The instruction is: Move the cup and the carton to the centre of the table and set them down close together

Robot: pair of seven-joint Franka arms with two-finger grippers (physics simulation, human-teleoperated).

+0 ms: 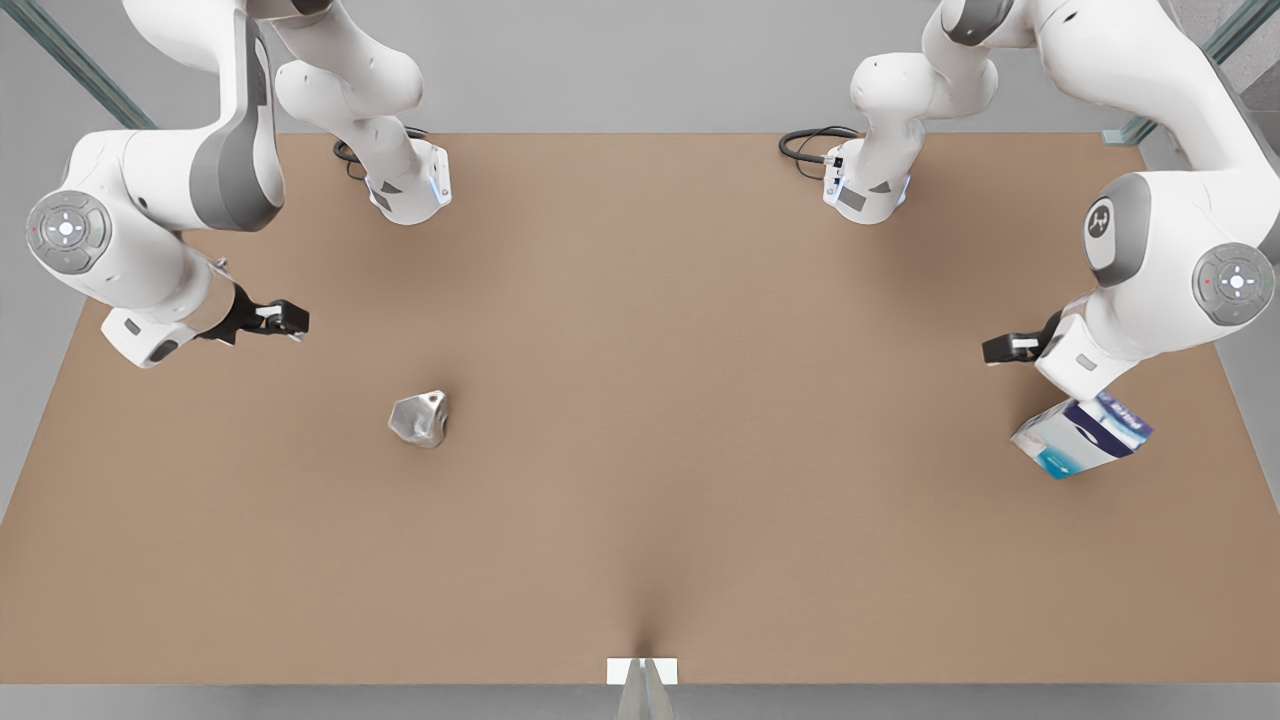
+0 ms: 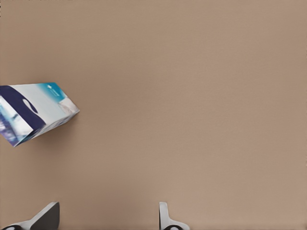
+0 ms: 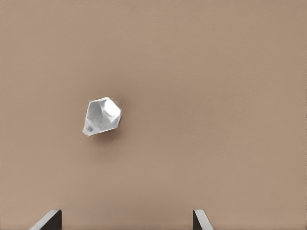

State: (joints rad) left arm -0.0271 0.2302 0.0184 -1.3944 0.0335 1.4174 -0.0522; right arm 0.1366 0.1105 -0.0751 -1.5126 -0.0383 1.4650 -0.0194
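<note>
Worktop (image 1: 640,420): plain matt brown top, carrying both things; seen from above in the front view.
Cup (image 1: 419,418): small silvery-grey faceted cup, lying tipped on its side on the worktop, in the half toward the front view's left, well in from every edge and short of the middle. In the right wrist view the cup (image 3: 102,116) shows its angular sides and a pale inside.
Carton (image 1: 1083,437): white carton with a dark blue band and a teal stripe, tilted, close to the worktop edge on the front view's right, about midway along that edge. In the left wrist view the carton (image 2: 33,112) lies at a slant on the brown surface.
Cup and carton: well apart, on opposite halves of the worktop, neither at the centre.
Left hand (image 1: 1008,348): hangs above the worktop near the edge on the front view's right, close to the carton but not touching it; its two fingertips (image 2: 47,216) stand wide apart with bare worktop between them.
Right hand (image 1: 283,318): hangs above the worktop toward the edge on the front view's left, near the cup and clear of it; its fingertips (image 3: 49,219) are spread apart, holding nothing.
</note>
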